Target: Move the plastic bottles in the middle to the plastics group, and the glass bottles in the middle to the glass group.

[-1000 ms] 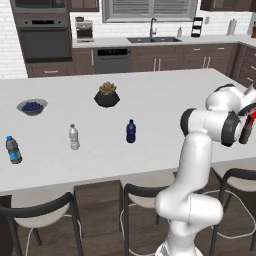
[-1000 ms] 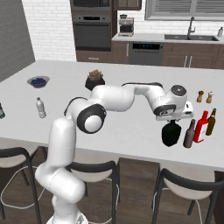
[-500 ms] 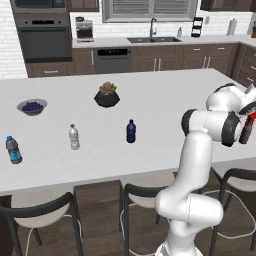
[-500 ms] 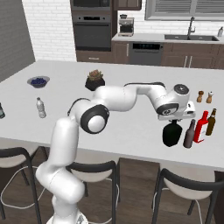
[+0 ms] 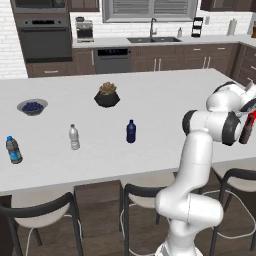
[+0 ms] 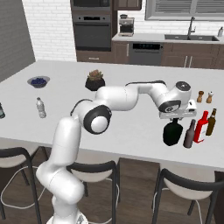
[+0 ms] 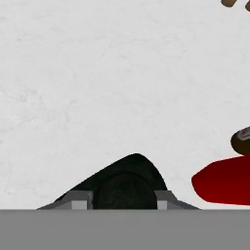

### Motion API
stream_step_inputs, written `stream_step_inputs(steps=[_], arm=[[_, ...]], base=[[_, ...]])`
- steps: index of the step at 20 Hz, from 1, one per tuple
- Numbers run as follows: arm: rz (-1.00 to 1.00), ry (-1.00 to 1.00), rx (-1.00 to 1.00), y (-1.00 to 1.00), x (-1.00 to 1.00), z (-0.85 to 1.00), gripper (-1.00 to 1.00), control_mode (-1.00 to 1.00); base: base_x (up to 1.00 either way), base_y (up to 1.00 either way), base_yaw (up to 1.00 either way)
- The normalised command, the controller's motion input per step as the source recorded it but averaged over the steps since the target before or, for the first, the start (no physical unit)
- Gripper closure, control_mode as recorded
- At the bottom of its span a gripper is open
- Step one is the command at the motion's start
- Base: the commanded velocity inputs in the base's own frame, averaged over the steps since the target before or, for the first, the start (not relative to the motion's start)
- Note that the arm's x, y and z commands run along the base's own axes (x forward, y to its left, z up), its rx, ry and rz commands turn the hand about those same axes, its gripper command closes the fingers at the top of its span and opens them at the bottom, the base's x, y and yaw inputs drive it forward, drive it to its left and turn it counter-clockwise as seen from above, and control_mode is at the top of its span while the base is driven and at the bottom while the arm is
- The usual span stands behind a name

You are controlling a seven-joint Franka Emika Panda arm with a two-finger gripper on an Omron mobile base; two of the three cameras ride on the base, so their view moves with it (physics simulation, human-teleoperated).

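We see one squat black bottle (image 6: 172, 134) standing on the counter (image 6: 131, 127) at its right end, and our tool (image 6: 175, 119) sits on its thin neck, fingers drawn in narrow around it; in the hand view the black bottle's top lies between the two fingertips (image 7: 79, 201).

Just right of the black bottle stand three more bottles: one slim dark brown (image 6: 189, 134), one red (image 6: 201, 127), and one brown (image 6: 211, 122) farthest right. Behind them are two small shakers (image 6: 205, 96).

Well left of the black bottle, mid-counter, stands one dark blue bottle (image 5: 131, 131). Further left are one clear bottle with a white cap (image 5: 74, 137) and one with a blue label (image 5: 13, 150). Beyond them sit one bowl (image 5: 32, 106) and one potted plant (image 5: 107, 94).
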Motion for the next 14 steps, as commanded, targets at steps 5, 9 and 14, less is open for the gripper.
stream_step_inputs(steps=[5, 9, 14], arm=[[0.0, 0.0, 0.0, 0.0, 0.0, 0.0, -1.0, -1.0], [0.0, 0.0, 0.0, 0.0, 0.0, 0.0, -1.0, -1.0], [0.0, 0.0, 0.0, 0.0, -0.06, 0.0, -1.0, -1.0]], base=[[0.0, 0.0, 0.0], [0.0, 0.0, 0.0], [0.0, 0.0, 0.0]])
